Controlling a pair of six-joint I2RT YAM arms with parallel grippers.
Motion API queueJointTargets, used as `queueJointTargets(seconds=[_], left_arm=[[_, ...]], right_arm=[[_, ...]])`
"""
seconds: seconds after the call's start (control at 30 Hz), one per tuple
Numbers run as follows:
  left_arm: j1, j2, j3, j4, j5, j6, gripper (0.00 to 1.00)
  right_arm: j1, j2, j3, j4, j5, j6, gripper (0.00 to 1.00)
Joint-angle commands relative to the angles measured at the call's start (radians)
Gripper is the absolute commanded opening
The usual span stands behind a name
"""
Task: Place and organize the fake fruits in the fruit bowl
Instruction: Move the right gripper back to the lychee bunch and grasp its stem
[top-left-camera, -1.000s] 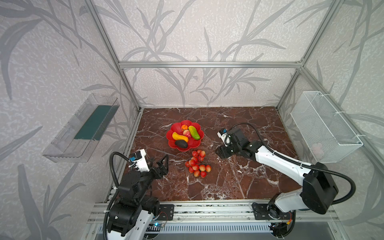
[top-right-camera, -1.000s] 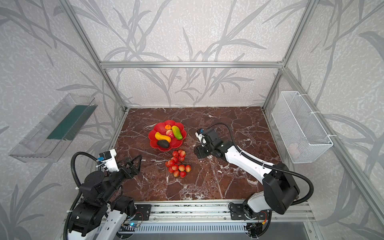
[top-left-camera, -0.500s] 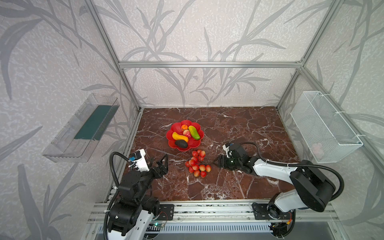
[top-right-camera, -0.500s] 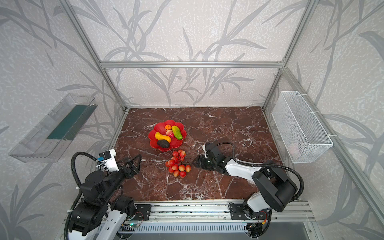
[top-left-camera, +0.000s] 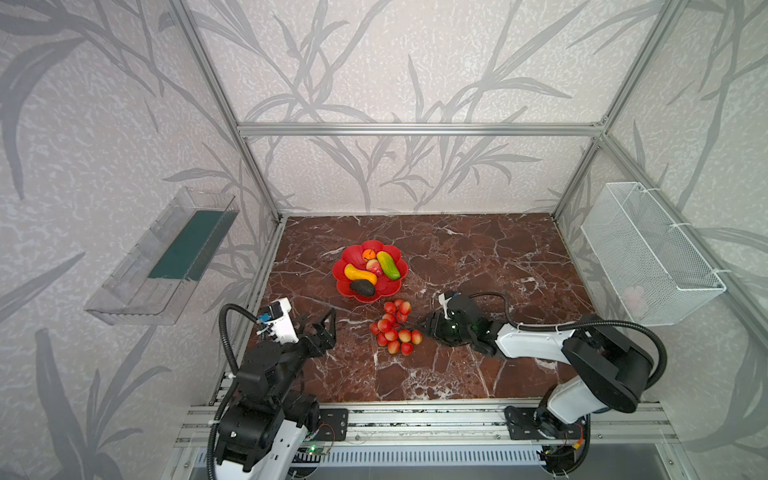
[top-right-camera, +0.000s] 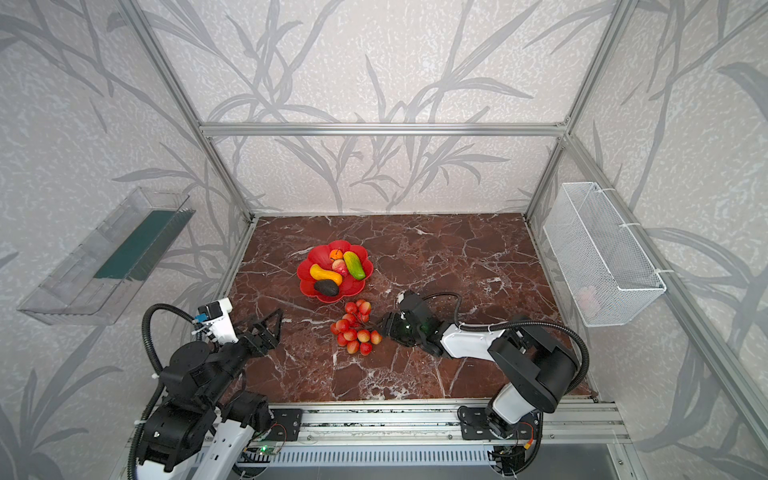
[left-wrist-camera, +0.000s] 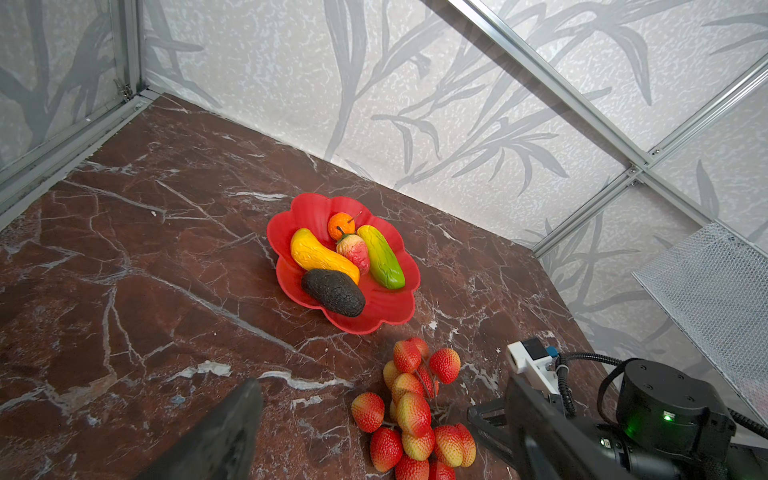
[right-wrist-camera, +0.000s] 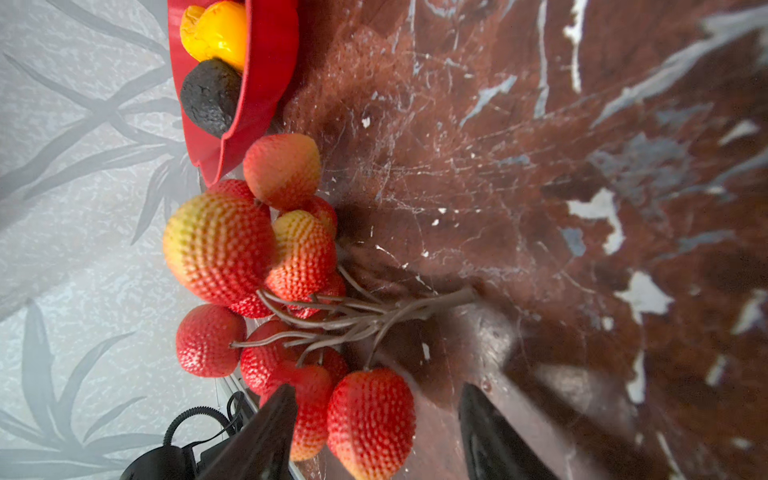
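From my remote station I saw the red fruit bowl (top-left-camera: 347, 291) sitting on the marble worktop (top-left-camera: 478, 257), already holding the yellow-orange fruit (top-left-camera: 360, 274), the yellow-green fruit (top-left-camera: 388, 265), the small orange (top-left-camera: 368, 254), the pink-red fruit (top-left-camera: 374, 266) and the dark avocado (top-left-camera: 363, 287). The red cherry-like cluster (top-left-camera: 393, 327) lay on the worktop just beside the bowl's near rim, outside it. My right gripper (top-left-camera: 424, 325) was low at the cluster's stem side; in the right wrist view its dark fingers (right-wrist-camera: 266, 432) stood apart, one finger touching or overlapping a berry, the other resting on the marble, with the brown stem (right-wrist-camera: 374, 316) ahead of the gap and nothing clamped between them. My left gripper (top-left-camera: 328, 322) sat apart from the fruit at the worktop's left front edge, its fingers spread wide and empty. A clear tray (top-left-camera: 166, 262) hung on the left wall and a white wire basket (top-left-camera: 648, 253) on the right
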Motion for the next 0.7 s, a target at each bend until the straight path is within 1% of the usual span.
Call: queueJointTargets(seconds=[0.0, 0.1, 0.27, 0.4, 0.5, 0.67], left_arm=[[0.004, -0.011, -0.003, 0.004, -0.008, 0.001, 0.91], [0.004, -0.011, -0.003, 0.003, -0.008, 0.001, 0.91], [0.004, -0.011, -0.003, 0.003, -0.011, 0.001, 0.91], [0.005, -0.011, -0.004, 0.004, -0.010, 0.001, 0.91], [0.005, -0.011, -0.003, 0.002, -0.009, 0.002, 0.91], [0.006, -0.012, -0.004, 0.004, -0.010, 0.001, 0.91]], right_arm=[[0.021, 0.035, 0.031, 0.030, 0.028, 0.003, 0.63], [0.051, 0.055, 0.055, 0.011, 0.042, -0.016, 0.62], [0.077, 0.069, 0.052, 0.030, 0.052, -0.011, 0.60], [0.087, 0.073, 0.053, 0.031, 0.056, -0.027, 0.54], [0.099, 0.067, 0.066, -0.008, 0.061, -0.061, 0.48], [0.137, 0.033, 0.075, -0.120, 0.104, -0.128, 0.48]])
